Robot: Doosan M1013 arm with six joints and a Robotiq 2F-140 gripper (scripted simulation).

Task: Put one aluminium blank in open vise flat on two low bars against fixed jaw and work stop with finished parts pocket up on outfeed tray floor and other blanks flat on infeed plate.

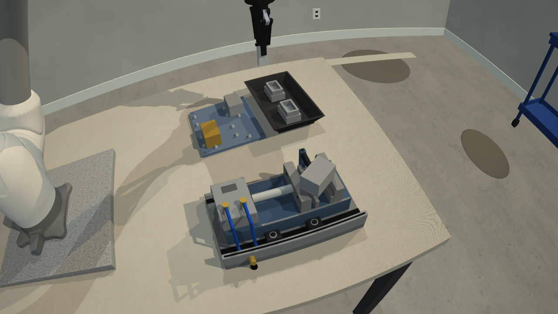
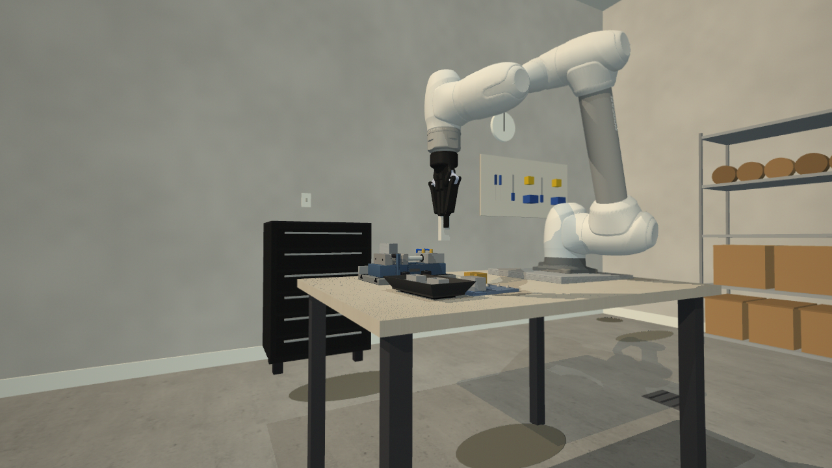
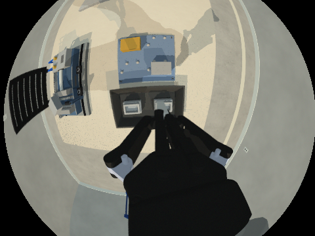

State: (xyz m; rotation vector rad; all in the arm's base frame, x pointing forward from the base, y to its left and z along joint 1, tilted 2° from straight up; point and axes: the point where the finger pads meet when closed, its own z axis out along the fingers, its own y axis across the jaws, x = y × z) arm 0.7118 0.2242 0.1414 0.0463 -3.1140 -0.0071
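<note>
Reopening the jaws [image 1: 263,59] [image 2: 443,228] [image 3: 162,107], now shut on nothing, should precede squaring to the tilted aluminium blank [image 1: 318,175] [image 2: 388,248] [image 3: 56,105] at the vise's [image 1: 233,195] [image 2: 435,259] [image 3: 65,58] two o'clock, top view, then levelling before lowering.

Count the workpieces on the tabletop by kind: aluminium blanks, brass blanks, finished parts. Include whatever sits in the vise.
Aluminium blanks: 2 (one on the infeed plate, one tilted in the vise)
Brass blanks: 1
Finished parts: 2, both in the outfeed tray
Total: 5
</note>
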